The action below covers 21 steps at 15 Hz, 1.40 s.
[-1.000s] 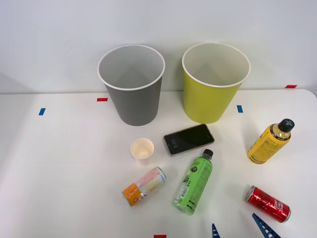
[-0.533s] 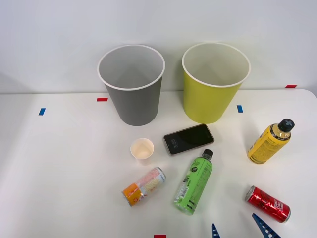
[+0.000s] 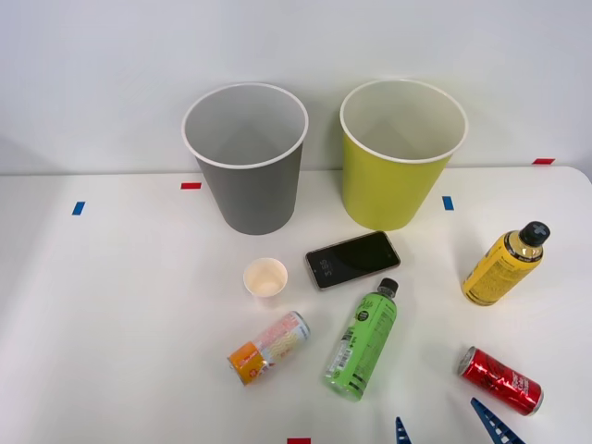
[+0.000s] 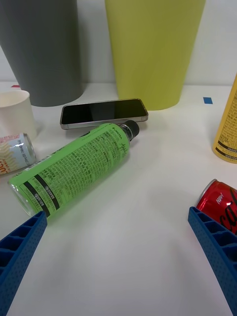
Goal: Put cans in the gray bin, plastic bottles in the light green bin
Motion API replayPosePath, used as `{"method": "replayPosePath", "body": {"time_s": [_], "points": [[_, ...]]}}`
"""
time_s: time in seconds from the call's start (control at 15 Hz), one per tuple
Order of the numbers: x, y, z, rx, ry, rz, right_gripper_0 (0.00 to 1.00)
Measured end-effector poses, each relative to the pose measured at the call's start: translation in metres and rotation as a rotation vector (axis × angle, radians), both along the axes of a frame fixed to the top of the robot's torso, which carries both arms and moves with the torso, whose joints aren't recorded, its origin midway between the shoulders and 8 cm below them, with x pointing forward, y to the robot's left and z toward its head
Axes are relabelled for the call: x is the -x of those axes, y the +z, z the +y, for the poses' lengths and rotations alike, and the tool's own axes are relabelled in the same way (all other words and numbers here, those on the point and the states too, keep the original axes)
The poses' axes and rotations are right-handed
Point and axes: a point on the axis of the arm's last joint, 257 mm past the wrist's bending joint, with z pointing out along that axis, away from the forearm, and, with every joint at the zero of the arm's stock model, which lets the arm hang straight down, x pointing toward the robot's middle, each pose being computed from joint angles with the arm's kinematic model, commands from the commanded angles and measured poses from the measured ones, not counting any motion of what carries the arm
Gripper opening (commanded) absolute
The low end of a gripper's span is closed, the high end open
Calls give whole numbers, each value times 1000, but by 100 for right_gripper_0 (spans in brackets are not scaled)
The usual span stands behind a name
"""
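The gray bin [image 3: 248, 162] and the light green bin [image 3: 400, 157] stand upright side by side at the back of the table. A green plastic bottle [image 3: 363, 341] lies near the front, and a yellow-orange one [image 3: 504, 265] stands to the right. An orange, pink and cream can [image 3: 269, 347] rests on its side left of the green bottle. A red can [image 3: 500, 380] lies at the front right. My right gripper [image 3: 449, 430] is open at the front edge, between the green bottle [image 4: 74, 168] and the red can [image 4: 219, 202], with nothing between its fingers [image 4: 19, 252].
A black smartphone [image 3: 352, 259] lies flat between the bins and the green bottle. A small cream paper cup [image 3: 265, 277] stands upright left of the phone. Red and blue tape marks dot the white table [image 3: 111, 324], whose left third is bare.
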Motion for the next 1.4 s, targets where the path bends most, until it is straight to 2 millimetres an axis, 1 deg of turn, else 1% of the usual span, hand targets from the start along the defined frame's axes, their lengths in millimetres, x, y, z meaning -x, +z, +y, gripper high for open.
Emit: {"method": "replayPosePath", "body": {"time_s": [1.4], "points": [[0,0,0,0,0,0,100]]}}
